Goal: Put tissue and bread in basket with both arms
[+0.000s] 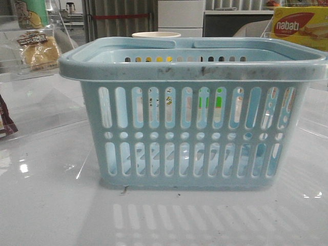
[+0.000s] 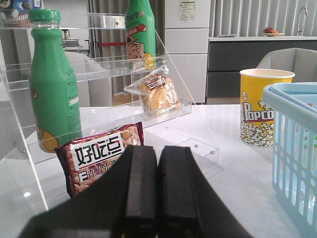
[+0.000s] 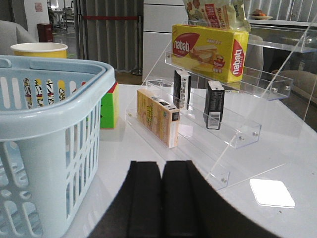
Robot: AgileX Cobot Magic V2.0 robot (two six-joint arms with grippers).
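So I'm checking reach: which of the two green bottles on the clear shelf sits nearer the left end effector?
The green bottle on the lower tier, behind the red snack packet; the other bottle stands higher and farther back.

Bright overhead light glares off the glossy table (image 1: 51, 205); foreground jaws blurred.

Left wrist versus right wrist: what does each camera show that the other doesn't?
Only the left wrist view shows the bread on a clear shelf, two green bottles and a red-brown snack packet. Only the right wrist view shows two dark tissue packs, the nabati box and a colored cube. Both show the basket, the popcorn cup and their own shut gripper.
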